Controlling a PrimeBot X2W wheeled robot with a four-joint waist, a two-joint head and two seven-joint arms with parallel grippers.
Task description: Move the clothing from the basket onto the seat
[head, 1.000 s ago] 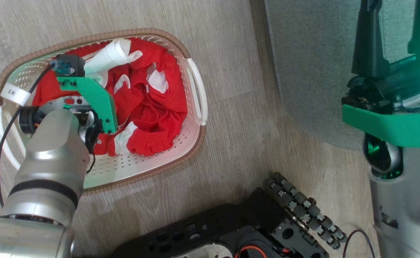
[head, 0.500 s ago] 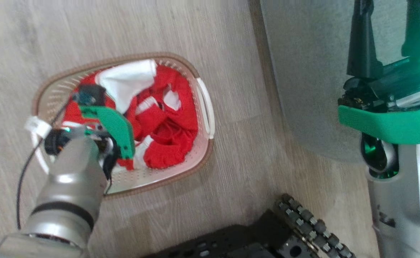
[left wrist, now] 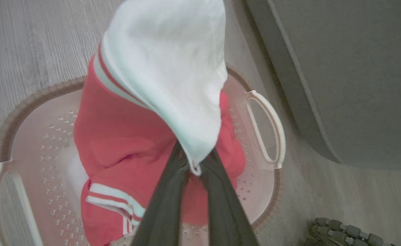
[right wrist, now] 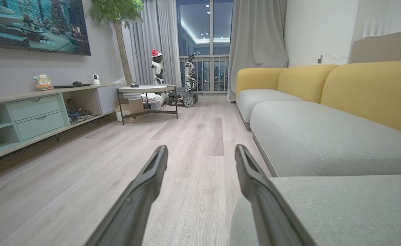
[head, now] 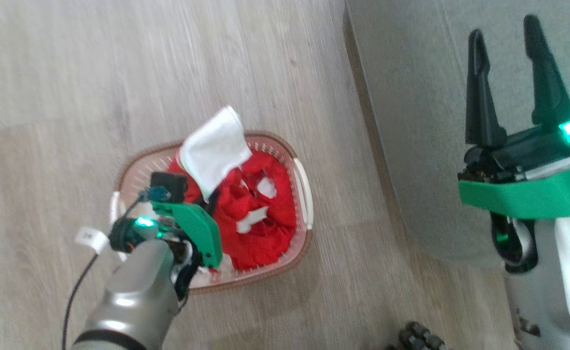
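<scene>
Pinched shut, my left gripper [left wrist: 190, 160] shows in its own wrist view with both dark fingers clamped on the clothing [left wrist: 125, 136] — a white sleeve [left wrist: 166, 68] drapes over the fingertips, with red cloth and white stripes bunched behind it. Beneath lies the basket [left wrist: 32, 102], its perforated bottom bare at the edges. The grey-green seat [left wrist: 350, 75] takes the upper right, apart from the basket across a strip of wooden floor [left wrist: 32, 41].

From the head, the basket sits on the floor left of the seat with red clothing heaped in it, and the white sleeve stands above its far rim at my left fingers. My right gripper [head: 502, 29] hovers over the seat's edge, fingers spread wide with nothing between them.

Through the right wrist — two parted fingers, floor between them, the seat at lower right, yellow backrests [right wrist: 371, 89] beyond.
</scene>
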